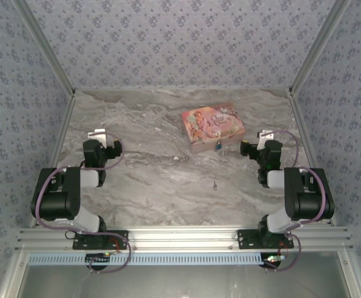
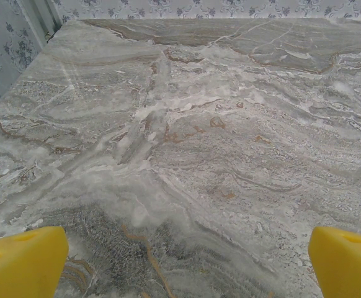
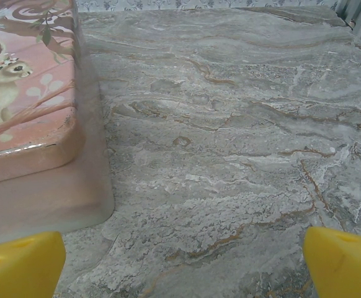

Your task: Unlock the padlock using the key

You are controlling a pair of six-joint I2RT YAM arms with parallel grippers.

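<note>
1. Both pincers are released and empty: left gripper (image 1: 101, 136) at mid-left of the top view, right gripper (image 1: 264, 138) at mid-right. In the left wrist view the yellow fingertips (image 2: 22, 261) stand wide apart.
2. Risk: the key (image 1: 214, 184), a thin grey sliver, lies flat on the marble table (image 1: 149, 180), lower centre. The pads may skid it away or pinch it crooked.
3. Risk: the padlock (image 1: 218, 147) sits at the near edge of the pink box (image 1: 213, 127); touching or just beside, cannot tell. A finger coming in could shove the box or topple the lock.
4. Padlock look: tiny, blue body, right of centre. Shackle too small to make out.
</note>
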